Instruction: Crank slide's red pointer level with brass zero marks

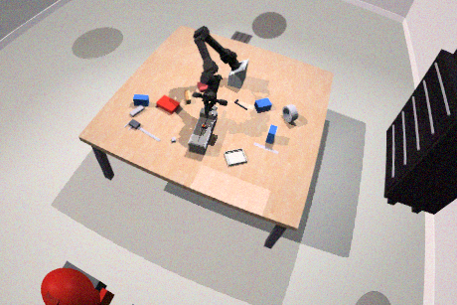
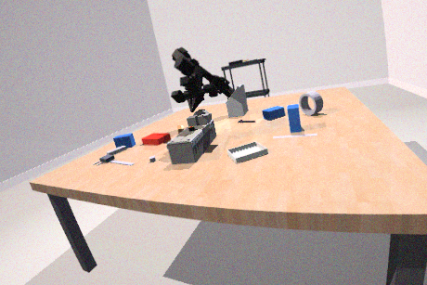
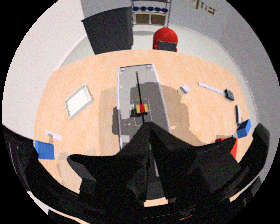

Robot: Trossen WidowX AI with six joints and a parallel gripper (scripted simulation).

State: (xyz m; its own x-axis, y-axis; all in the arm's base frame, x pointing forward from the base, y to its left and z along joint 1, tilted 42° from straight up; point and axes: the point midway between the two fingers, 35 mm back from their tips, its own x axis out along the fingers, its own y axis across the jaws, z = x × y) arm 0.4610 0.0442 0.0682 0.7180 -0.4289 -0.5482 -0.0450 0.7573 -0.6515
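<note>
Closed on nothing, the fingers (image 1: 209,113) (image 2: 192,110) point down over the inner end of the machine (image 1: 200,138) (image 2: 184,150) (image 3: 131,85), whose long axis runs toward the tabletop's front edge.

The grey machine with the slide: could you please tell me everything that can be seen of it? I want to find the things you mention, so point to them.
The grey machine (image 1: 200,140) (image 2: 183,153) (image 3: 129,80) is a long, boxy, metal-looking body lying flat on the wooden table (image 1: 124,74) (image 2: 325,185) (image 3: 60,85). A dark slot runs lengthwise along its top, and a small red pointer (image 3: 142,108) with yellow beside it sits over this slot. A rounded part stands at the end nearer the arm. The shut gripper (image 3: 148,126) hovers around that end; whether it touches the machine I cannot tell.
</note>
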